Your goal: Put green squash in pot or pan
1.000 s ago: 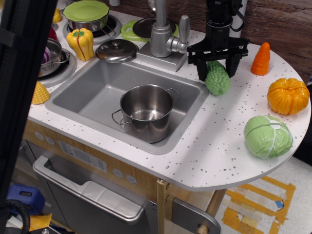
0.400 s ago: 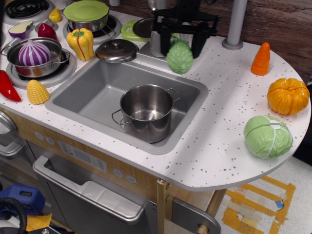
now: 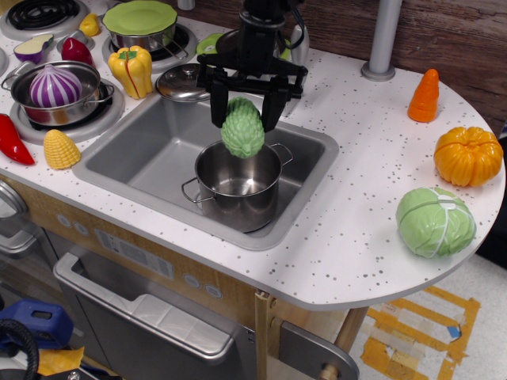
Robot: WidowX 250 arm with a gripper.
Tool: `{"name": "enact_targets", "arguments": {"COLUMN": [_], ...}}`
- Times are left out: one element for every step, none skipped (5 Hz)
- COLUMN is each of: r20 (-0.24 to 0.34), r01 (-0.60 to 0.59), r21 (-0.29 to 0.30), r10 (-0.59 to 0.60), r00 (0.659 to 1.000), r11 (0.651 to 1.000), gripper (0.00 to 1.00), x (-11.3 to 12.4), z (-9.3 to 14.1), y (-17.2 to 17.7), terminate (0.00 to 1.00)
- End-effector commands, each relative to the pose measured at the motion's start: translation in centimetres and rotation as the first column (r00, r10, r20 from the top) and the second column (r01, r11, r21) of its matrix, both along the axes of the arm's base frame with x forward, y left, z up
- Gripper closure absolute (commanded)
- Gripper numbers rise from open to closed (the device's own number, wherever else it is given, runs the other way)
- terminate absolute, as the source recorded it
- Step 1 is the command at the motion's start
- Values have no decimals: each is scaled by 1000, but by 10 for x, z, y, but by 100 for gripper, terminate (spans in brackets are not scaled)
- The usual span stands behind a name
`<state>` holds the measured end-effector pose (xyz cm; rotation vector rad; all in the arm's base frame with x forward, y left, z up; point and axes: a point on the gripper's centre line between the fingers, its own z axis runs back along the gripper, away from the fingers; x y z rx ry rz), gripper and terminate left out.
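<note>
The green squash (image 3: 242,129), bumpy and mid-green, hangs tapered end up between my gripper's (image 3: 242,119) black fingers (image 3: 219,105), just above the open mouth of the steel pot (image 3: 238,184). The gripper is shut on the squash. The pot is deep and shiny, with two loop handles. It stands upright in the grey sink (image 3: 150,154), and I see nothing inside it.
A faucet stands behind the gripper and a steel lid (image 3: 184,81) lies by the sink. A pan with a purple onion (image 3: 55,85), a yellow pepper (image 3: 131,70), corn (image 3: 60,150) and a green-lidded pot (image 3: 141,22) sit left. Cabbage (image 3: 435,221), pumpkin (image 3: 468,155) and carrot (image 3: 425,95) sit right.
My gripper lifted the squash off the counter to the right of the sink and carried it left and forward, to just above the pot. The dark blur at left is gone.
</note>
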<state>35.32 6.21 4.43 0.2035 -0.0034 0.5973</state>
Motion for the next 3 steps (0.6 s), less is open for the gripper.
{"name": "enact_targets", "arguments": {"r20": [85,85,85], "r01": [-1,-1,-1], "r21": [30,30,30], "r10": [-2,-2,-2], "r00": [996,996,996], "r11": [1000,1000,1000], "gripper": [0,0,0], "x": [5,5,5], "z": [20,20,20], "y": [1,1,1], "terminate": [0,0,100]}}
